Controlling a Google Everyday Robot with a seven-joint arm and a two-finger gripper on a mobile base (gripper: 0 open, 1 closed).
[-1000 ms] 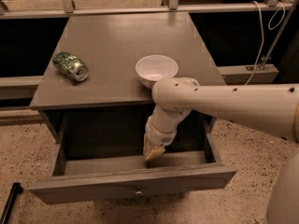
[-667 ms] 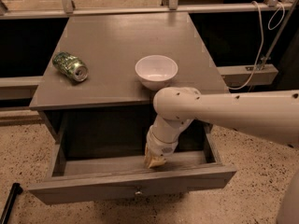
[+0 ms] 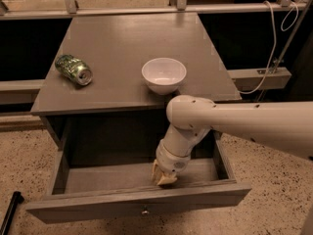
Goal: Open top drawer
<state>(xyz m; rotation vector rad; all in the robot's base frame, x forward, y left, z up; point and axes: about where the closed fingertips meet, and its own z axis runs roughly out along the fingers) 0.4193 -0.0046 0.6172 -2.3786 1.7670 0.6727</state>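
The top drawer [image 3: 139,197] is a wide grey wooden drawer, pulled far out from under the cabinet top, with a small round metal knob [image 3: 145,211] at the centre of its front. Its inside looks empty. My gripper [image 3: 163,176] hangs from the white arm down into the drawer, just behind the front panel and a little right of the knob. Its tan fingers sit close together at the panel's inner edge.
On the grey cabinet top [image 3: 132,43] lie a crushed green can [image 3: 73,69] at the left and a white bowl [image 3: 164,75] near the front edge, right above my arm. A cable [image 3: 274,58] hangs at the right. A dark rod [image 3: 10,212] stands on the speckled floor at lower left.
The arm's elbow has sunk lower and shifted slightly forward; the gripper stays at the drawer's front panel. The drawer is a little further out.
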